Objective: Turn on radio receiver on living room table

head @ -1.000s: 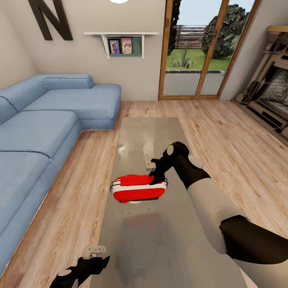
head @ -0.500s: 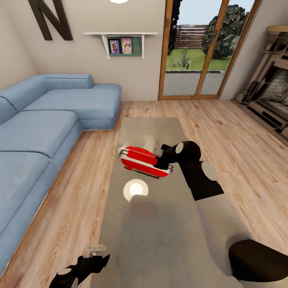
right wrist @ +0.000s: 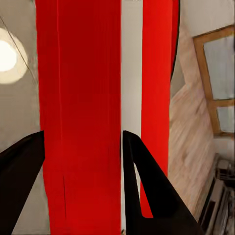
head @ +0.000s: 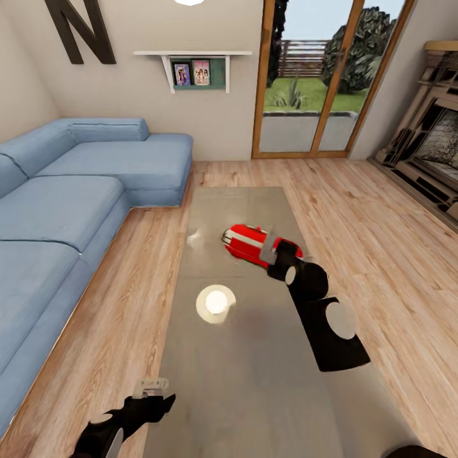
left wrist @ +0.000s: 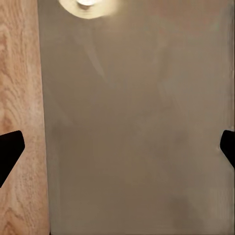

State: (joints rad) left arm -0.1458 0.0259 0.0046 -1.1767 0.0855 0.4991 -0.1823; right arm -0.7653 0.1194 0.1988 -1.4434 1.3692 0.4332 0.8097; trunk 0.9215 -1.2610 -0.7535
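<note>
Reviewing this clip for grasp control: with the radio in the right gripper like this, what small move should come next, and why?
Probably lower the radio receiver back onto the table before trying its switch. The right gripper is clamped on one end of it, its fingers straddling the red body, and the box hangs tilted above the glossy top. The left gripper sits open, far off at the table's near edge.

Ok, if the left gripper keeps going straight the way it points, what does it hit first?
Most likely the glossy grey-taupe tabletop: the left wrist view looks straight onto it between the left gripper's open fingertips, with nothing in between. How far off the surface is cannot be told.
</note>
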